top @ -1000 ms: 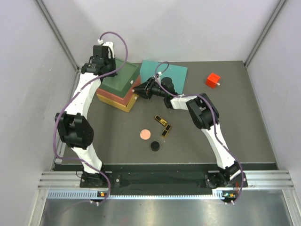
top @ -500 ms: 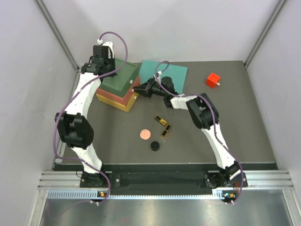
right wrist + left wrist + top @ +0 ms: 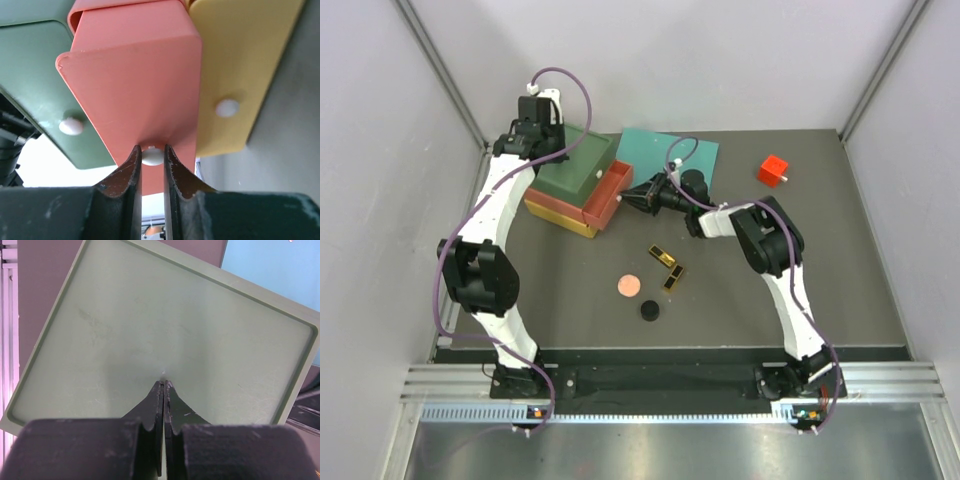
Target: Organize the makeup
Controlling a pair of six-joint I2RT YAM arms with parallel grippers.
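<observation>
Top external view: the makeup, two black-and-gold cases [image 3: 664, 258], a pink disc [image 3: 627, 287] and a black jar [image 3: 649, 311], lies loose on the tabletop [image 3: 840, 280], nearward of and closest to the right arm's jaws, which pinch the part-open red drawer's [image 3: 603, 195] white knob [image 3: 152, 156], while the left jaws, clenched empty, rest on the green top [image 3: 165, 330].

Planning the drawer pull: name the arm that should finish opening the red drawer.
Right. The right jaws grip the red drawer's white knob, and that drawer is partly out. The left jaws sit shut on the green top.
</observation>
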